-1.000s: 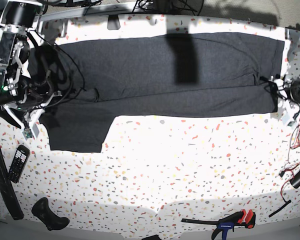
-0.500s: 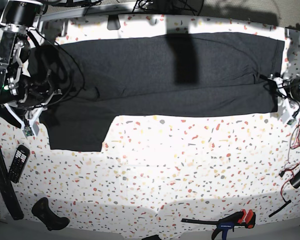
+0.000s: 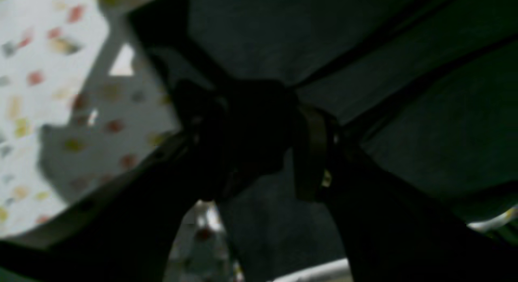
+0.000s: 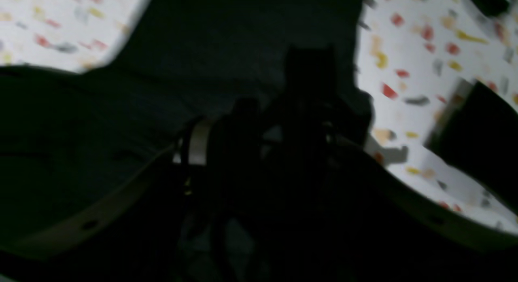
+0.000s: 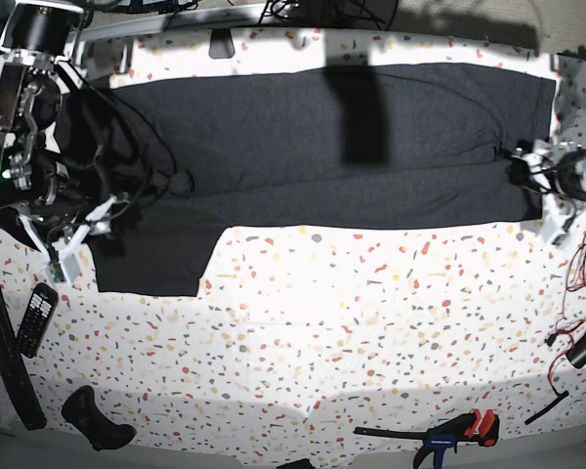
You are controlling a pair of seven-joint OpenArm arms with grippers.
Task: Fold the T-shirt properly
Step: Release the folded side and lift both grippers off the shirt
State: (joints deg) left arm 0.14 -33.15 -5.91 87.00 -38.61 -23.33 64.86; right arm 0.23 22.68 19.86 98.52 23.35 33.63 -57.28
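Observation:
The dark charcoal T-shirt (image 5: 273, 147) lies flat across the far half of the speckled table, folded lengthwise, with a flap hanging toward me at its left end (image 5: 151, 259). My right gripper (image 5: 86, 234) hovers at that left end with its fingers spread, and nothing shows held between them. My left gripper (image 5: 527, 181) sits at the shirt's right edge, its fingers apart as well. The left wrist view, dark and blurred, shows the left gripper (image 3: 255, 160) over the shirt (image 3: 404, 112). In the right wrist view the right gripper (image 4: 259, 140) is a dark shape above the shirt (image 4: 202, 51).
A remote control (image 5: 36, 318), a long black strap (image 5: 5, 362) and a black handle (image 5: 93, 420) lie at the near left. An orange-tipped clamp (image 5: 449, 430) sits at the near edge. Loose cables (image 5: 578, 293) trail on the right. A dark shadow band (image 5: 356, 107) crosses the shirt.
Both grippers have gone from shut to fingers spread and let go of the shirt's ends. The right gripper has swung a little to the right over the left flap.

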